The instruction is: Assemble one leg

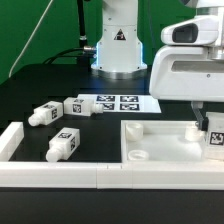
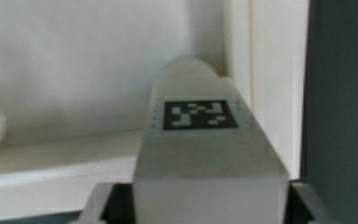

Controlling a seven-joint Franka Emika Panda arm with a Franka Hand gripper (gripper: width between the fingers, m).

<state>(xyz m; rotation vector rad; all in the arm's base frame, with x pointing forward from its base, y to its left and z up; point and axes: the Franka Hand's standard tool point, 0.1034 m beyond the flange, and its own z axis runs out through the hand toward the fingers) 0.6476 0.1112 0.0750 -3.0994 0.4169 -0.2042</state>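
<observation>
My gripper [image 1: 207, 128] is shut on one leg [image 1: 213, 139], a stubby white post with a square tag, and holds it over the near right corner of the large white tray piece [image 1: 165, 152]. In the wrist view the held leg [image 2: 201, 130] fills the middle, tag facing the camera, with dark fingers [image 2: 108, 204] on both sides and the tray's wall [image 2: 265, 70] behind. I cannot tell whether the leg's tip touches the tray. Three loose legs lie on the table at the exterior view's left: one [image 1: 42, 115], another [image 1: 78, 106], a third [image 1: 64, 146].
The marker board [image 1: 120, 102] lies flat behind the tray, in front of the arm's base [image 1: 118, 50]. A white L-shaped fence [image 1: 18, 140] runs along the exterior view's left and front. The tray has a round boss [image 1: 140, 155] near its front left corner.
</observation>
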